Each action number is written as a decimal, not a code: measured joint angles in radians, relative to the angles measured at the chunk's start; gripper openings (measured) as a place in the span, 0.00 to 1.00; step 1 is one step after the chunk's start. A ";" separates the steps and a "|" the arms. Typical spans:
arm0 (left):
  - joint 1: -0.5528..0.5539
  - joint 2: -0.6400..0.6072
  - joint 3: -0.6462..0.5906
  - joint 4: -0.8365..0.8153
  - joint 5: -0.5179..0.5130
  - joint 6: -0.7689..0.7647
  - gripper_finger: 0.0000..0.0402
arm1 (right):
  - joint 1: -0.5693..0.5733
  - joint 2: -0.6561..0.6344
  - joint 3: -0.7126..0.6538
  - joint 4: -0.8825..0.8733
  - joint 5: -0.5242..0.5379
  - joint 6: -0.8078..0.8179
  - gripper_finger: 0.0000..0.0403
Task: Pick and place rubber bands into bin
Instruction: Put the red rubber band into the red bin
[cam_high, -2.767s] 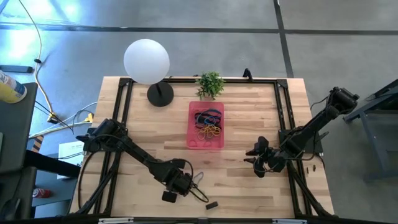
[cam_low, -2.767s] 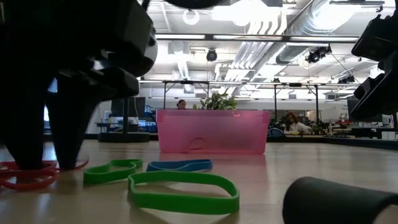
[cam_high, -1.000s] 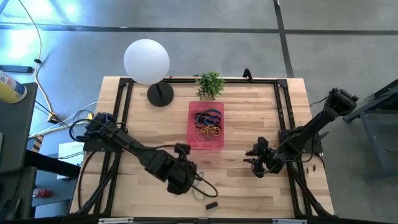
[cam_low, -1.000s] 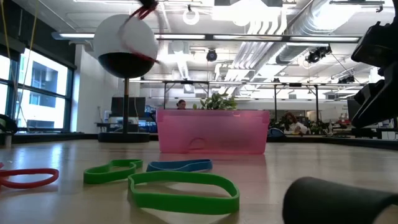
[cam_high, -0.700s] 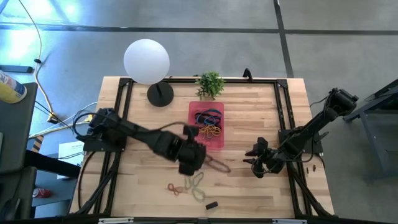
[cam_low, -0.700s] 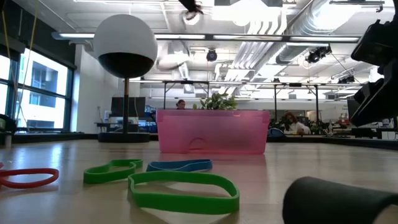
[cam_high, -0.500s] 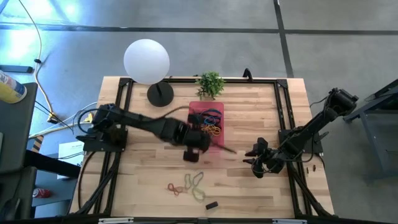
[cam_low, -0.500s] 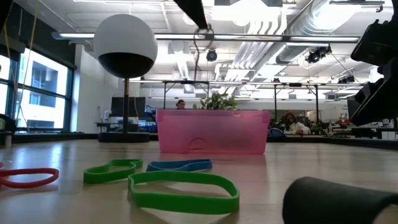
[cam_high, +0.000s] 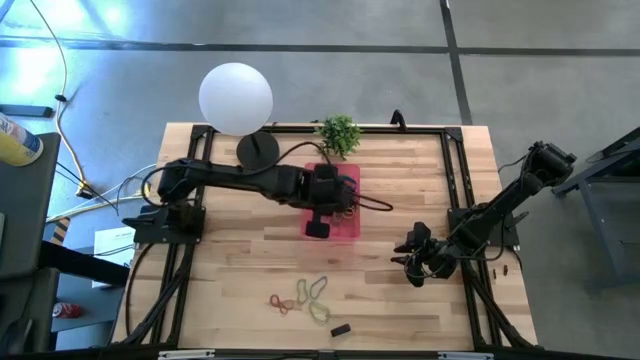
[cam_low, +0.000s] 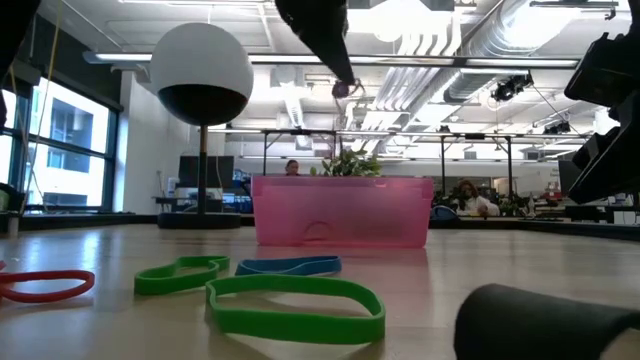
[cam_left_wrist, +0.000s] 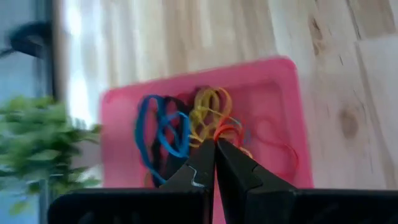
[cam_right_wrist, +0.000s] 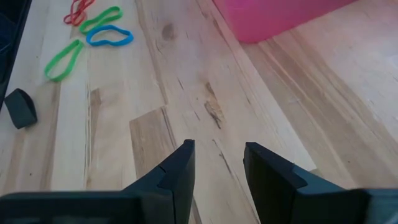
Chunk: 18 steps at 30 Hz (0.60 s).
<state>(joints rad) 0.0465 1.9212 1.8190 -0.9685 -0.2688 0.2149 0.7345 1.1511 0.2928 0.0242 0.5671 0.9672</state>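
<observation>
My left gripper hangs over the pink bin, shut on a thin red rubber band. In the low view its tip shows high above the bin. Blue, yellow and dark bands lie inside the bin. Red, green and blue bands lie flat on the wood near the front edge, and the right wrist view shows them too. My right gripper waits open at the table's right side, low over bare wood. My left gripper pinches the red band between its two shut fingertips, coming from above and slanting down. The band is lifted clear and hangs slack from the tips over the bin.
A small black block lies near the front edge, seen also in the right wrist view. A white globe lamp and a small green plant stand at the far edge behind the bin. Black frame rails run along the table's sides.
My left gripper has shut and swung from above the loose bands near the front edge toward the far edge, to a place over the bin. The red band has gone with it, clear of the table and trailing behind. The other bands have stayed on the wood.
</observation>
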 joint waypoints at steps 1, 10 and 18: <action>0.006 0.010 -0.001 -0.006 0.016 0.003 0.00 | 0.000 0.000 0.000 -0.001 0.000 0.000 0.32; 0.006 0.108 -0.002 0.001 0.090 0.009 0.00 | 0.000 0.001 0.000 -0.006 0.001 -0.002 0.32; 0.006 0.130 -0.002 0.007 0.115 -0.001 0.00 | 0.000 0.001 0.000 -0.006 0.001 -0.002 0.32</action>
<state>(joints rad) 0.0521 2.0510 1.8172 -0.9618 -0.1539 0.2139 0.7349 1.1522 0.2928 0.0178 0.5680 0.9649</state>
